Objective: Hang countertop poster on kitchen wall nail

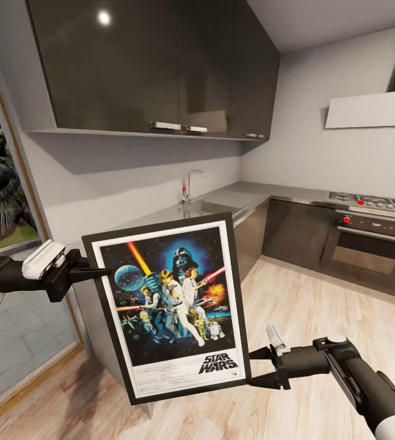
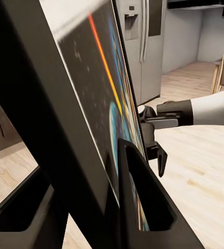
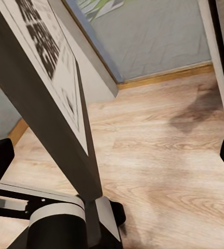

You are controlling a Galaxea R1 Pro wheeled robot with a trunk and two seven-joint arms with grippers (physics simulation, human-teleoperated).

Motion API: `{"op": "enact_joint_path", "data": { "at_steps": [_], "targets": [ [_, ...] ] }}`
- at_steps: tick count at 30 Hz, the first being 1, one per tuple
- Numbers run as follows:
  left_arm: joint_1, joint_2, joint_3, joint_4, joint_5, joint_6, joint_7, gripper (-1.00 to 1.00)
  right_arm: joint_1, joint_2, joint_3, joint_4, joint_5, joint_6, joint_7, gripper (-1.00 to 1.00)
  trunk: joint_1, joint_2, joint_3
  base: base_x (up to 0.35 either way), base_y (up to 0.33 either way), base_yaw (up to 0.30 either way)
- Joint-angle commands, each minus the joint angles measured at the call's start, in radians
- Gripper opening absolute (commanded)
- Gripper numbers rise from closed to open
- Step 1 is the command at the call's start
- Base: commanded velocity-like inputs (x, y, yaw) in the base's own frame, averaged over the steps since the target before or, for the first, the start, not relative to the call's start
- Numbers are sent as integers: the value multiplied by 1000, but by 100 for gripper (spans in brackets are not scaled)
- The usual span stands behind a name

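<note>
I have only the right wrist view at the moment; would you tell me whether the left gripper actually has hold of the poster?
Observer: Yes, the left gripper clamps the poster at its left edge, one finger on each side of the frame.
Operator: Thank you. Is it off the counter?
Observer: Yes, it is held upright in the air in front of the kitchen countertop, art facing the head camera.
Operator: And where is my gripper?
Observer: The right gripper is open at the poster's lower right edge.
</note>
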Motion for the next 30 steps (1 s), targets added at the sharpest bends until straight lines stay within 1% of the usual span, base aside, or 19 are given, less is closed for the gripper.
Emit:
{"op": "enact_joint_path", "data": {
  "at_steps": [1, 12, 20, 30],
  "targets": [
    [-1, 0, 0, 0, 0, 9, -3, -100, -1, -1, 3, 0, -3, 11, 2, 100, 0, -1, -1, 0, 0, 0],
    [-1, 0, -1, 0, 0, 8, -3, -100, -2, 1, 5, 0, -3, 11, 1, 100, 0, -1, -1, 0, 0, 0],
    [-1, 0, -1, 0, 0, 8, -3, -100, -2, 19, 5, 0, -3, 11, 1, 100, 0, -1, -1, 0, 0, 0],
    [-1, 0, -1, 0, 0, 8, -3, -100, -2, 24, 5, 0, -3, 11, 1, 100, 0, -1, -1, 0, 0, 0]
  ]
}}
